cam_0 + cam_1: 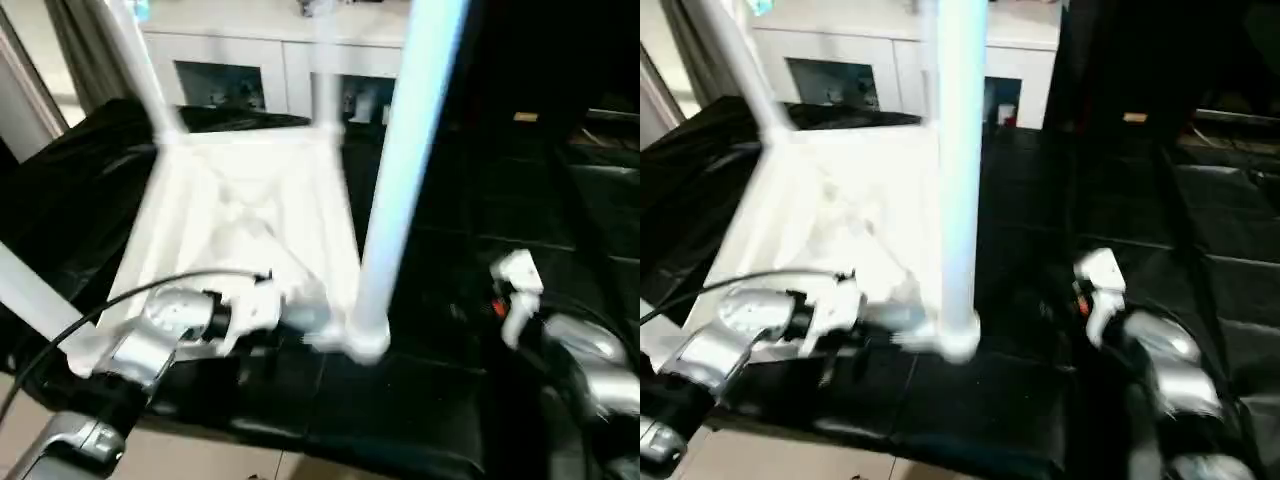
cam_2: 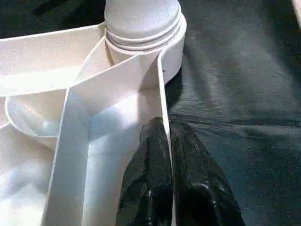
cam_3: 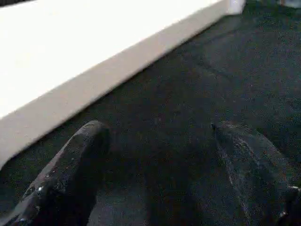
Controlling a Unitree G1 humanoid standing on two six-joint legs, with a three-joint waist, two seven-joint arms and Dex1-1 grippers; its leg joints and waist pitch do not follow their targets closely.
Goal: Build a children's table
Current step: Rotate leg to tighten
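The white children's table (image 1: 250, 215) lies upside down on the black-sheeted table (image 1: 470, 210), with legs standing up from its corner sockets. The nearest leg (image 1: 405, 170) rises from the near right corner, and another leg (image 1: 140, 70) stands at the far left. My left gripper (image 2: 167, 136) is shut on the thin rim (image 2: 162, 84) of the top, just beside the socket holding that nearest leg (image 2: 141, 19). My right gripper (image 3: 157, 136) is open and holds nothing, low over the black sheet with the top's white side wall (image 3: 94, 70) ahead of it.
A white cabinet with glass doors (image 1: 230, 60) stands behind the black-sheeted table. A black cable (image 1: 60, 335) runs along my left forearm. My right forearm (image 1: 585, 355) lies to the right of the children's table. Pale floor (image 1: 180, 460) shows past the near edge.
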